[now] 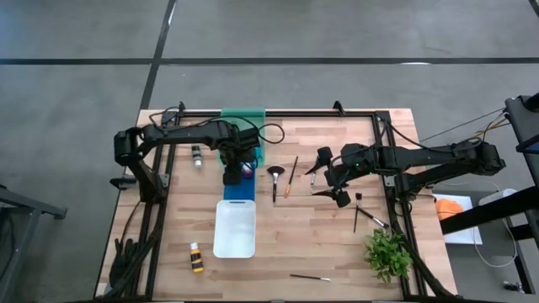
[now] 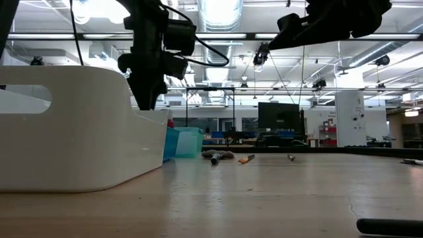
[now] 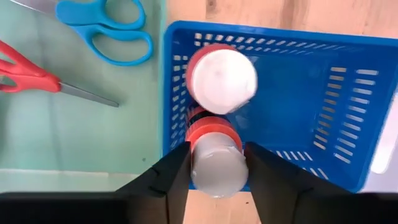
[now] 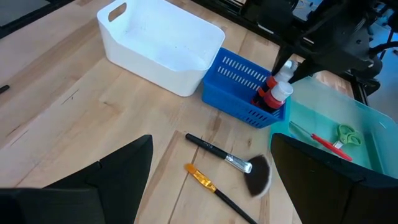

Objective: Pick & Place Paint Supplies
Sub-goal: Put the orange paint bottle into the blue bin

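Observation:
My left gripper (image 1: 238,168) points down into the blue basket (image 3: 311,124) and is opening around a paint bottle (image 3: 214,165) with a white cap and a red band. A second red-banded bottle (image 3: 221,78) stands in the basket right beside it. My right gripper (image 1: 331,179) hangs open above the table, over two brushes (image 4: 227,162), and holds nothing. Two more bottles (image 1: 196,156) (image 1: 196,257) lie on the table to the left. Blue scissors (image 3: 106,28) and red scissors (image 3: 28,74) lie in the green tray (image 3: 74,137). My left gripper has the bottle's white upper part (image 3: 216,171) between its two fingers (image 3: 171,180), coming from above and pointing down. The bottle's red band (image 3: 210,134) and lower part reach down inside the basket's corner next to the green tray. Whether its base stands on the basket floor, I cannot tell.
A white tray (image 1: 234,227) stands just nearer than the blue basket. More brushes lie at the right (image 1: 367,215) and near the front edge (image 1: 310,277). A leafy plant (image 1: 387,252) stands at the near right. A black frame (image 1: 383,126) runs round the tabletop.

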